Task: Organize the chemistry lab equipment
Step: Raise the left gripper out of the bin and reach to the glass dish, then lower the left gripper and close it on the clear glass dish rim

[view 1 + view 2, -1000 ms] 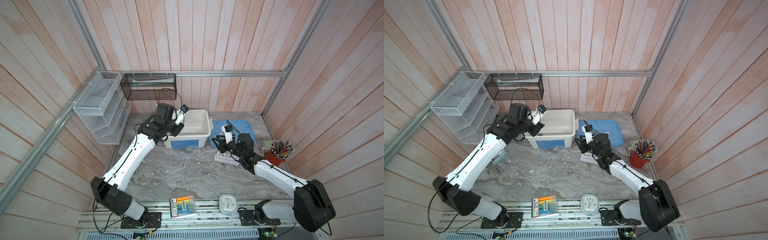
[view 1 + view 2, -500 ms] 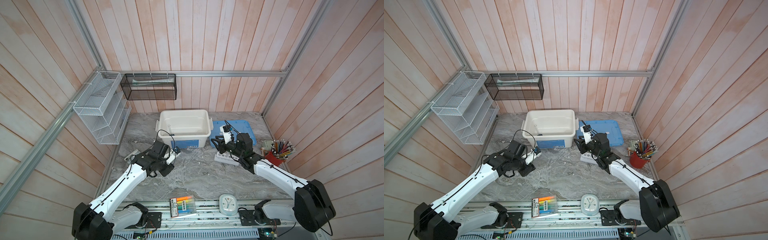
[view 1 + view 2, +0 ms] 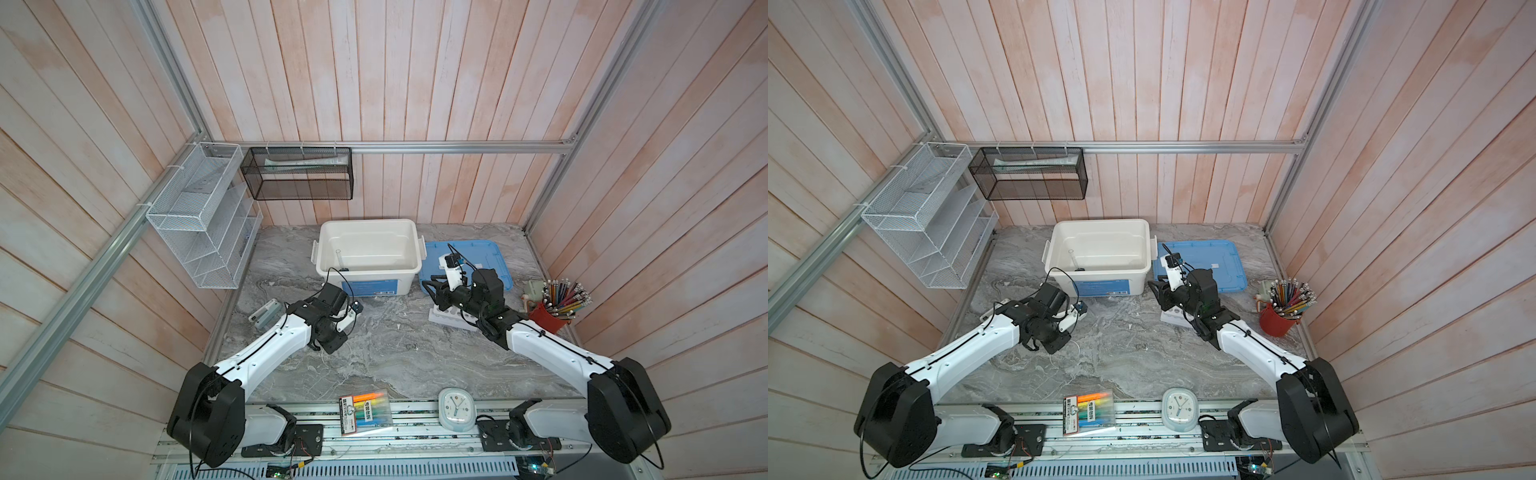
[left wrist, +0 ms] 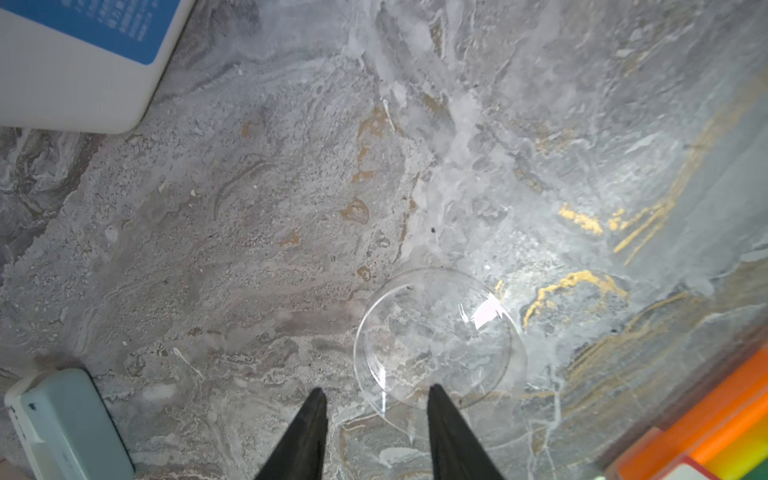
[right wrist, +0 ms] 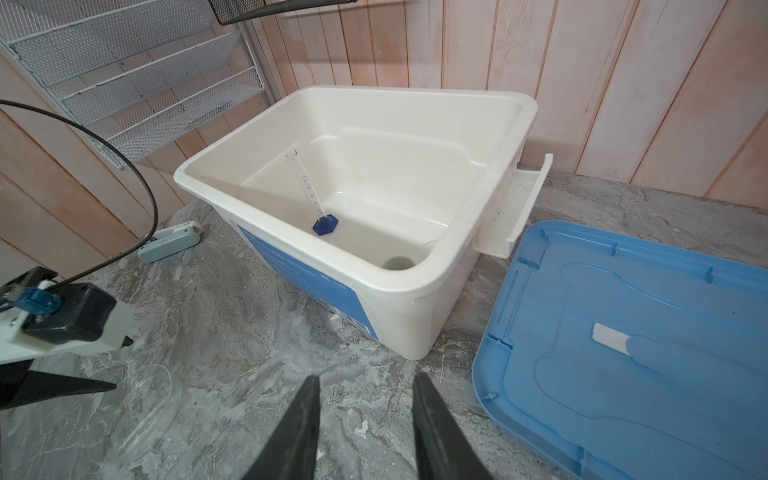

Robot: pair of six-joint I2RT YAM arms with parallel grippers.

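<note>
A clear round dish (image 4: 436, 340) lies flat on the marble table. My left gripper (image 4: 376, 390) hovers at its near edge, open, one fingertip (image 4: 434, 390) over the dish's rim and the other beside it on bare marble. In the right wrist view the dish (image 5: 141, 407) sits beside a left finger (image 5: 62, 386). A blue-based cylinder (image 5: 309, 191) lies inside the white bin (image 5: 332, 266), and a small clear vessel (image 5: 400, 262) shows in the bin's near corner. My right gripper (image 5: 365, 378) is open and empty above the table. The white rack (image 3: 446, 319) sits under the right arm.
A blue lid (image 3: 478, 257) lies right of the bin (image 3: 368, 224). A red cup of pencils (image 3: 548, 320) stands at the right edge. A stapler (image 3: 264, 313) lies at the left; a marker pack (image 3: 365, 411) and white clock (image 3: 457, 409) sit at the front. Wire shelves (image 3: 203, 216) hang on the left wall.
My left arm has swung from above the bin's left rim down to the table in front of it, over the dish, and its jaws have narrowed a little. The right arm has stayed still.
</note>
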